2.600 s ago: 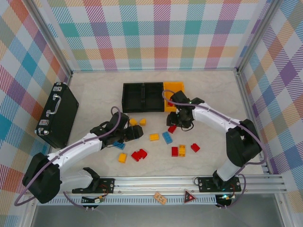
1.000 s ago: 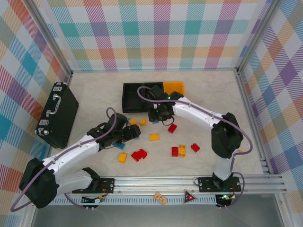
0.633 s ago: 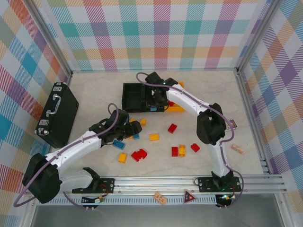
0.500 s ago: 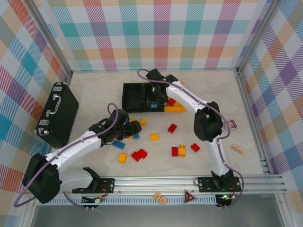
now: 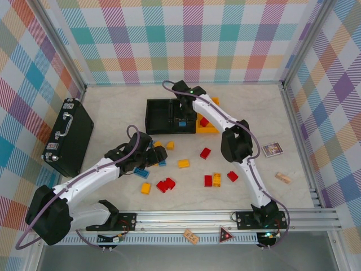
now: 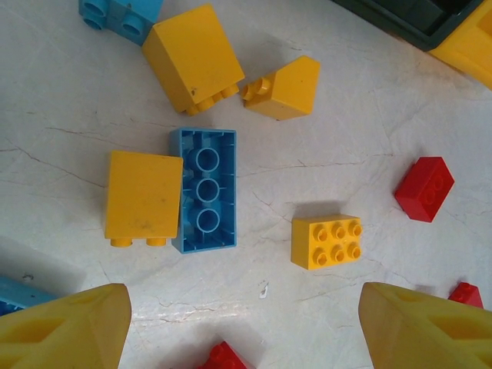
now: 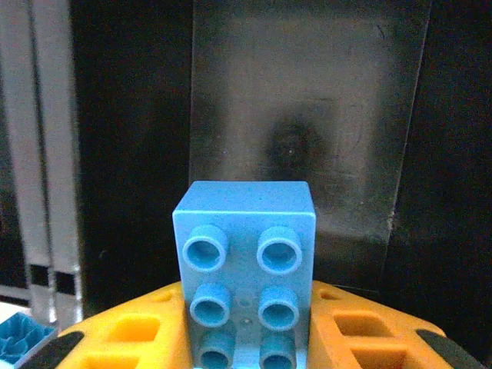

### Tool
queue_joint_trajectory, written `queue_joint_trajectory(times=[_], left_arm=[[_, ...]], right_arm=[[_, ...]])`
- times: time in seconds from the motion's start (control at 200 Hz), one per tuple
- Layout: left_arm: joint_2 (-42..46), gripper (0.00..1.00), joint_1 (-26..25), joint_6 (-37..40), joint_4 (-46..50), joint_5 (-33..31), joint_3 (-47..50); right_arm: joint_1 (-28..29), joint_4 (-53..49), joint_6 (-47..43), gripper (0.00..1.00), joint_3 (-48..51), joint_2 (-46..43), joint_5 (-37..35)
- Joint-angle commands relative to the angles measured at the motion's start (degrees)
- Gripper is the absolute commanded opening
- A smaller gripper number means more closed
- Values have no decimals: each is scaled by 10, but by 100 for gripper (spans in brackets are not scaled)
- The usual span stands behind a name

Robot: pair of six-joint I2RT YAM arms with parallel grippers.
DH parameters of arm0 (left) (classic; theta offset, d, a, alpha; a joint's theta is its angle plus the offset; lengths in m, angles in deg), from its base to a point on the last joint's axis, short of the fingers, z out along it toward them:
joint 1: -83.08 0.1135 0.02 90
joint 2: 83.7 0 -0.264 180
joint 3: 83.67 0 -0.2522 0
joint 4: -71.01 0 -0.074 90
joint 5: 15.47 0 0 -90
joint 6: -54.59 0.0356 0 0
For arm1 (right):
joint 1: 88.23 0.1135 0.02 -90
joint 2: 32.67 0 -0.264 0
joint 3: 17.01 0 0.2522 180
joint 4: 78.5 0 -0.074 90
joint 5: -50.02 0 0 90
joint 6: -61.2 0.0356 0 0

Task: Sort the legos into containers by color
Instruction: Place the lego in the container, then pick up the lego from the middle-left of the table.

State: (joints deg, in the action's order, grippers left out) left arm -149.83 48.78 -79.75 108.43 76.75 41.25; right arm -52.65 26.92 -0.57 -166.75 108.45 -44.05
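"Left pincer (image 6: 246, 330)?"

"Spread wide. I've got it hovering over loose legos (image 6: 204, 190) on the tabletop (image 6: 330, 100), touching none."

"And the right pincer (image 7: 244, 346)?"

"Pinching a blue lego (image 7: 244, 246) over the black bin (image 7: 307, 115) next to the yellow-orange bin (image 5: 210, 103), where a red piece (image 5: 203, 121) shows. A second ago I had it back over the tabletop."
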Motion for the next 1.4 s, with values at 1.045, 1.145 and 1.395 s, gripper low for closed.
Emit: queue_joint_trajectory(times=[1.045,1.145,1.395], left_arm=[[14,75,7,19,147,-33,-13],[18,74,1,32,199,-33,-20],[22,74,-35,29,290,-58,-22]], right_arm=[[19,194,-9,47,426,-358,80],[19,244,-23,48,519,-423,141],[26,325,-60,51,716,-554,317]])
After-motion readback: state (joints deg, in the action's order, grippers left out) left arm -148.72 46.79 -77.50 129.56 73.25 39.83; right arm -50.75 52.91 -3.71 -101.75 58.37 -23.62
